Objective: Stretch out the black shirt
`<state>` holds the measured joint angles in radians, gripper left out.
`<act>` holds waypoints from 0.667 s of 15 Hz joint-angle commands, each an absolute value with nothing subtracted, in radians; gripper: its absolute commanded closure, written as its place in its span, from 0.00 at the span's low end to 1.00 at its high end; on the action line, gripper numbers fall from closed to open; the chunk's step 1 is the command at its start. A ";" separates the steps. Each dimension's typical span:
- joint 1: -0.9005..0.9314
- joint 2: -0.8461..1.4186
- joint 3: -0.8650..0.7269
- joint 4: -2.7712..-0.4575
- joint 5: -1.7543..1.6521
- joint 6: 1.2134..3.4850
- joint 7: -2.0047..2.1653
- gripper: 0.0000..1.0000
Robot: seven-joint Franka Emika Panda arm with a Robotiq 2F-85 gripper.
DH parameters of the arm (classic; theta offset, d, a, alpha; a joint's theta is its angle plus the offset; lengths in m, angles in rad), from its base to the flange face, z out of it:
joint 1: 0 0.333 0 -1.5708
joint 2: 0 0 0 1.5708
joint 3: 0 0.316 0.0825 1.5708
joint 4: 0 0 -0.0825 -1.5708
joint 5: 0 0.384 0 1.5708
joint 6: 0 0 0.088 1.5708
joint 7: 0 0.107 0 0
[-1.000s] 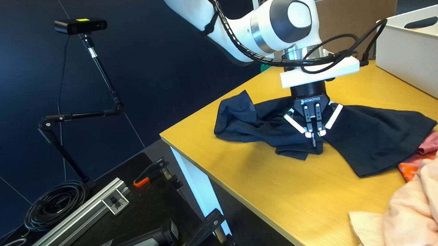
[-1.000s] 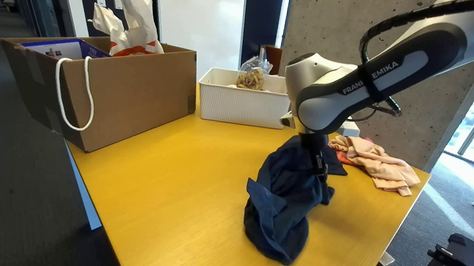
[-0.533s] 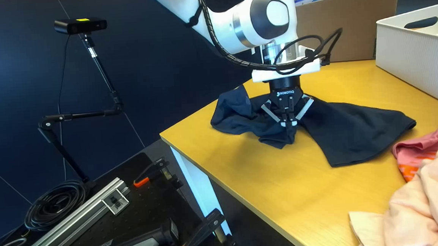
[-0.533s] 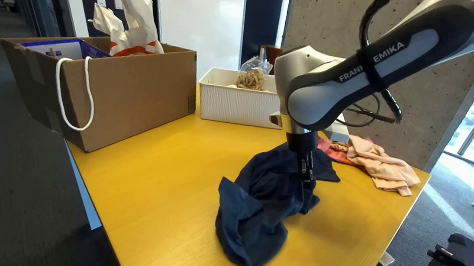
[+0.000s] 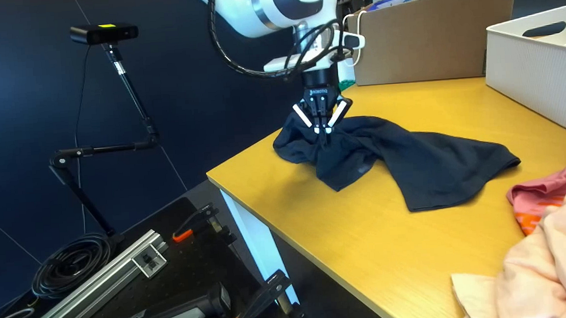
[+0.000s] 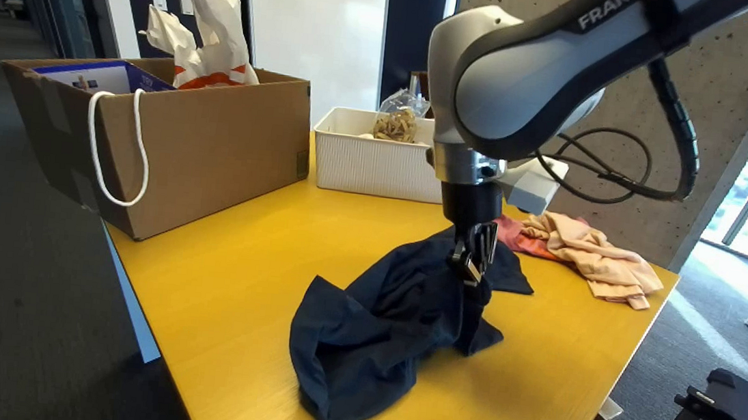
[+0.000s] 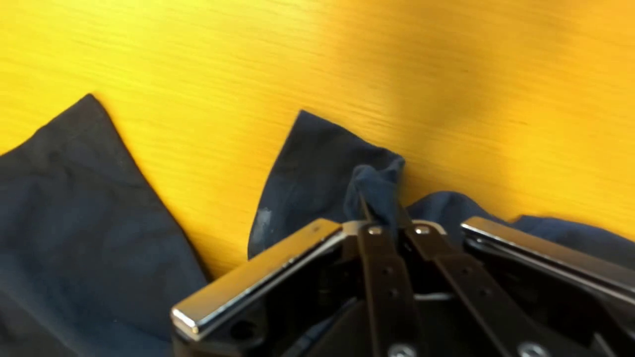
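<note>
The black shirt (image 5: pixel 426 165) lies bunched and partly spread on the yellow table, and it also shows in an exterior view (image 6: pixel 352 366). My gripper (image 5: pixel 324 138) points down at the shirt's bunched end and is shut on a fold of it. The gripper also shows in an exterior view (image 6: pixel 470 277), a little above the table with cloth hanging from it. In the wrist view a pinched tuft of the shirt (image 7: pixel 379 191) sticks out between the closed fingers. A wide flap of the shirt (image 7: pixel 84 213) lies flat at the left there.
Pink and peach clothes (image 5: pixel 559 255) lie beside the shirt's far end. A white bin (image 5: pixel 538 74) and a cardboard box (image 6: pixel 215 147) stand on the table (image 6: pixel 257 281). A table edge (image 5: pixel 288 237) runs near the bunched end. A camera on a stand (image 5: pixel 103 34) is beyond it.
My gripper has moved away from the pink and peach clothes and lifted slightly, still holding the cloth. The shirt has been dragged along and its far end has slid away from those clothes.
</note>
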<state>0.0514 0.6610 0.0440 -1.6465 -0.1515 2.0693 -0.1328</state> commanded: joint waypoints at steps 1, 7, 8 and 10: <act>0.064 0.504 0.041 -1.784 -0.111 2.064 -0.026 0.99; 0.074 0.340 0.047 -1.926 -0.096 2.009 0.043 0.99; 0.074 0.331 0.044 -1.935 -0.098 1.999 0.051 0.99; 0.073 0.330 0.038 -1.937 -0.103 1.968 0.071 0.99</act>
